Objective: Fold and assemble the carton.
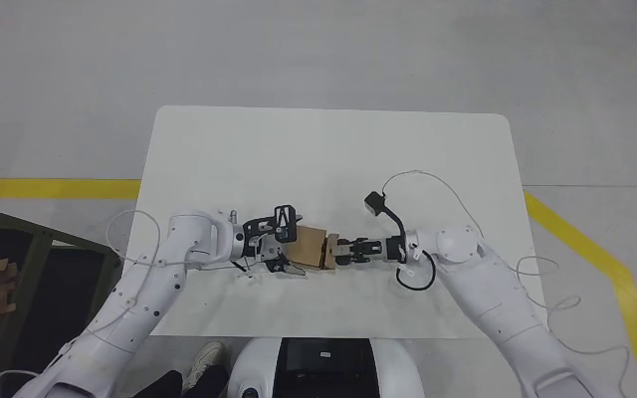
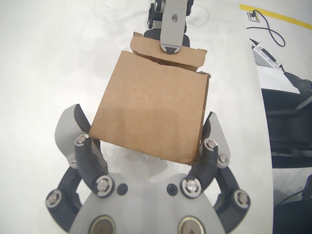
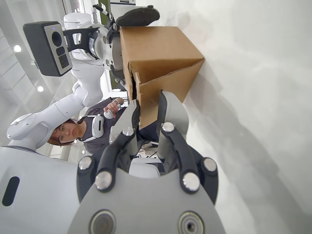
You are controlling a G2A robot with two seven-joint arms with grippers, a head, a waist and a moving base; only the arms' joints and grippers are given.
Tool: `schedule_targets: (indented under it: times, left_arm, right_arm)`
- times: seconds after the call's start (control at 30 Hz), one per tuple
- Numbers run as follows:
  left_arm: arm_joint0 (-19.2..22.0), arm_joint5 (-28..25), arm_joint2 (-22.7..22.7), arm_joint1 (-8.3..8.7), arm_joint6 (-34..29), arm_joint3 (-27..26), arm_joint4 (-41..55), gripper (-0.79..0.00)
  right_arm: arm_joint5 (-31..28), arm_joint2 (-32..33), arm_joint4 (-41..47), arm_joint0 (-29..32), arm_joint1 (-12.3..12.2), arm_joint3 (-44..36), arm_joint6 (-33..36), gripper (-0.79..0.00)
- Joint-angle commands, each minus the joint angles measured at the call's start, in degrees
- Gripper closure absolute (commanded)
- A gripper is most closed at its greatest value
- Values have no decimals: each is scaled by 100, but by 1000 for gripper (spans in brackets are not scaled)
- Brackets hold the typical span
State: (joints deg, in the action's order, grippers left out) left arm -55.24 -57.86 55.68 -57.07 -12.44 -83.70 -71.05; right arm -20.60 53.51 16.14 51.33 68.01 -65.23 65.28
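The brown cardboard carton (image 1: 311,249) lies on the white rectangular table (image 1: 328,149), near its middle. The left gripper (image 2: 146,127) has the carton's sides between its open jaws. The right gripper (image 3: 150,109) pinches the end flap (image 2: 190,58).

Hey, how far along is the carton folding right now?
Done: the carton stands squared up on the table. In hand: the left gripper is open around its sides while the right gripper pinches one end flap. Left: that end is not yet closed.
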Motion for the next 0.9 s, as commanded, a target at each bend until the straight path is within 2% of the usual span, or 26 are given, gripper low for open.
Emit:
schedule_targets:
  times: [0.0, 0.67, 0.87]
  left_arm:
    - [-3, -2, 0, 0, -2, -2, 5, -785]
    - [10, -14, -9, 0, -2, 2, 28, -785]
    - [14, -14, -34, -2, -10, 15, 37, -785]
  right_arm:
    - [19, 2, -30, 3, -2, -55, -24, -123]
    - [301, -154, -282, -106, 43, -371, -164, -99]
    - [314, -187, -289, -145, 61, -356, -183, -151]
